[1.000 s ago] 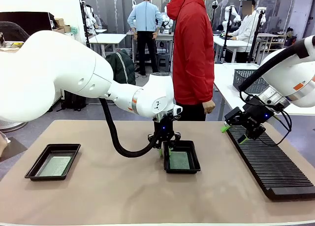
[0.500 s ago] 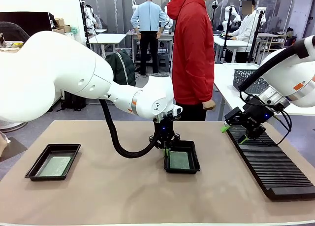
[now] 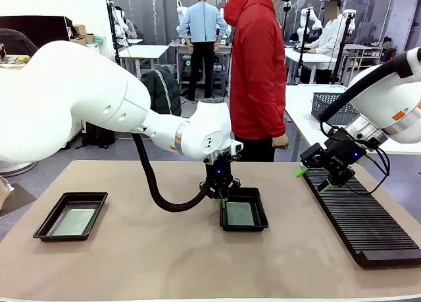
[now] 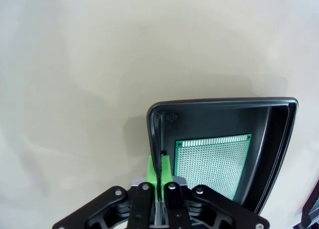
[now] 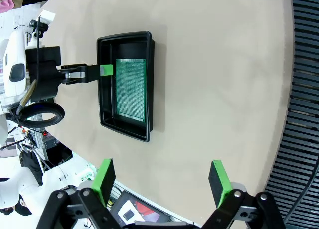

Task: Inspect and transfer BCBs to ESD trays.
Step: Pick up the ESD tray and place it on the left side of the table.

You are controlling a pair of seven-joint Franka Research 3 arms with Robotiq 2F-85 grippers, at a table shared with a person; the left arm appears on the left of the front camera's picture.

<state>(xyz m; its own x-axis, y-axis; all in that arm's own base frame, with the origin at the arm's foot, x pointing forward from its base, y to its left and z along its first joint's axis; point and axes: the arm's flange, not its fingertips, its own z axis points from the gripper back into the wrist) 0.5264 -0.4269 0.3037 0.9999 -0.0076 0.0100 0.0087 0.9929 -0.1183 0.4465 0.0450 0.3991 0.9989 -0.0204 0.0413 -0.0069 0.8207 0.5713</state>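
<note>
The left gripper (image 3: 223, 200) has its green pads pressed together on the left rim of the middle tray (image 3: 258, 222), pinching the tray wall, as the left wrist view shows (image 4: 159, 165). A green board (image 3: 239, 214) lies flat inside that tray. A second tray (image 3: 46, 226) sits well apart at the table's left, holding another board (image 3: 74, 222). The right gripper (image 3: 311, 179) hangs with jaws spread wide and nothing between them, above the far end of the long black slotted rack (image 3: 368, 229). A person in a red hoodie (image 3: 258, 72) stands at the far side of the tan table (image 3: 164, 262).
</note>
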